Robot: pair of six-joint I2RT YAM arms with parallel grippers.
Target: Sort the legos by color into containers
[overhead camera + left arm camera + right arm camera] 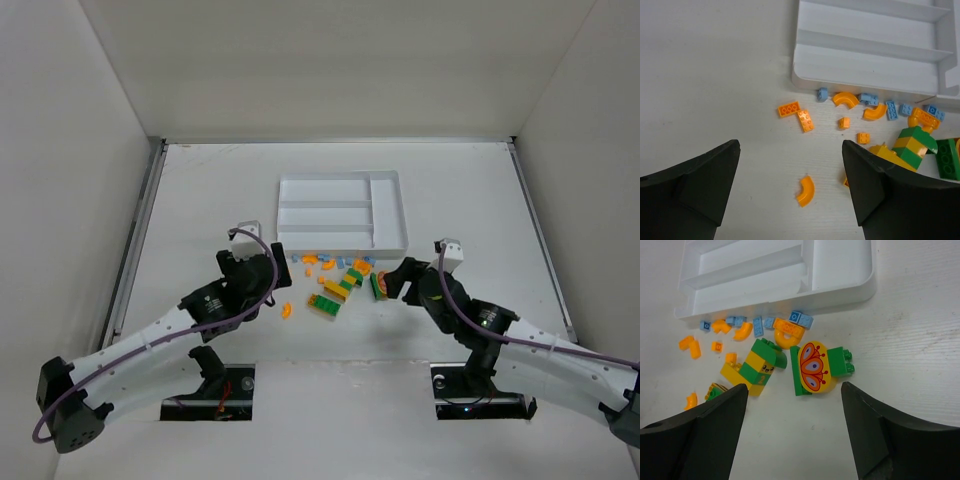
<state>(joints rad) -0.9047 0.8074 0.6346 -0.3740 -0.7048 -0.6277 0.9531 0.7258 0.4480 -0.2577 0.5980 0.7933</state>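
Legos (335,280) are lying in a loose pile at the centre of the overhead view. They are sitting just below the near wall of the white tray (282,210) and between the two grippers. None is showing in the tray's slots.

I am running the left gripper (790,185) with its fingers spread wide, gripping nothing. In the left wrist view, one curved orange piece (806,190) is lying apart from the pile, directly between the fingers, its arc opening toward the left of the frame.

I am running the right gripper (792,425) spread wide and gripping nothing as well. In the right wrist view, a green block with a yellow butterfly face (815,369) is sitting just above the gap between the fingers, its long axis running across the frame.

Both arms are reaching forward and inward, low over the table (200,200). I am judging the left arm better placed for a clean single pick.
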